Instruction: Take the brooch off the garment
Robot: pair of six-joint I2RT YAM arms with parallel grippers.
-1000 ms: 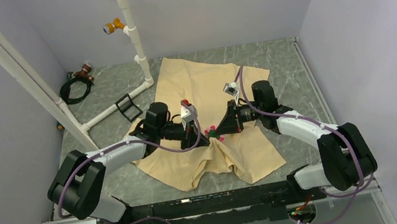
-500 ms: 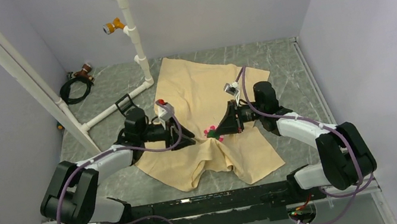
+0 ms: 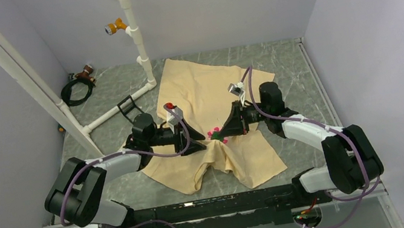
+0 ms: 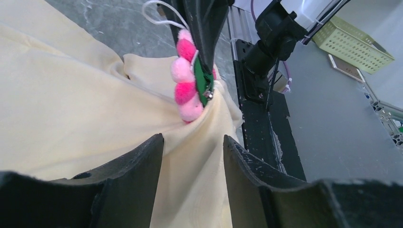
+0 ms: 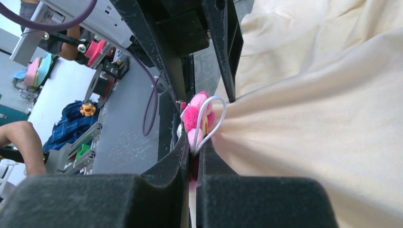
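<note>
1. Jaws of the right arm are pressed almost together on the brooch [image 5: 197,116]. Its pink petals and a thin white loop [image 5: 211,118] stick out between the fingertips.
2. Jaws of the left arm stand partly open with nothing clamped. A ridge of the garment [image 4: 71,109] runs through the gap between them, just under the brooch [image 4: 187,78]. Whether the fingers press on the cloth, I cannot tell.
3. From above, the brooch [image 3: 213,134] is between the two arms, over the near half of the garment [image 3: 201,83], which lies spread on the grey surface [image 3: 290,69].
4. At the brooch the cloth is drawn up into a tight peak, and the green backing [image 4: 202,85] sits right against it. So I judge that the pin is still fastened in the fabric.
5. Progress, as I judge it: the brooch is already gripped, but it is not yet separated from the garment.
6. What is left, I think, is for the left jaws to pinch the cloth beside the pin and hold it back. Then the right arm can pull the brooch free and carry it away from the shirt.
</note>
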